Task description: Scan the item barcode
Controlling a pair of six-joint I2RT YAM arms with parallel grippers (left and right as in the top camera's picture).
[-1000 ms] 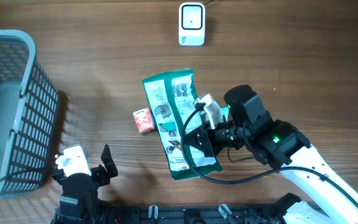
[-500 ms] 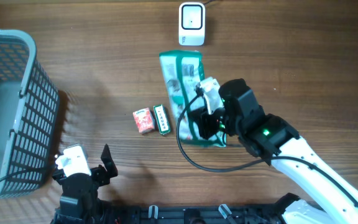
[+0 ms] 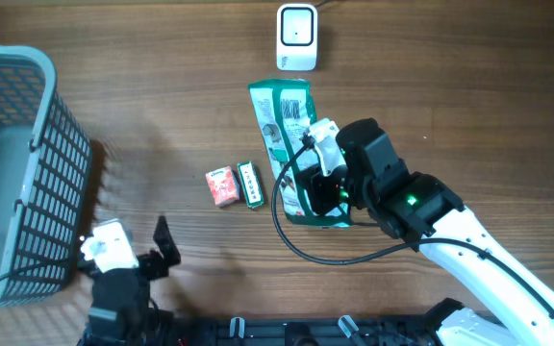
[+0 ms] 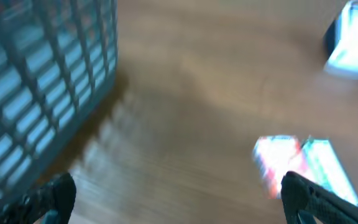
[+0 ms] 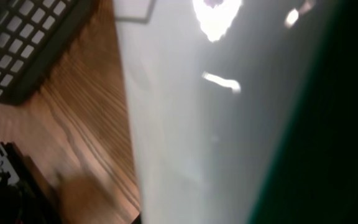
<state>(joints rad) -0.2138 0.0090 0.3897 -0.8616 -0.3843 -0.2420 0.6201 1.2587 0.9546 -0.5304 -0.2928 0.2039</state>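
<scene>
The right arm is a long white tube coming in from five o'clock. It ends in blocky black joint housings. A small green light glows on the housing nearest the white tube. A white camera block sits at its wrist, and a black cable loops out from there and back along the arm. The left arm, at seven o'clock, is black with a white block on top. The left gripper has matte black fingers.

Glossy plastic pouch, wood-grain table, plastic lattice basket.
</scene>
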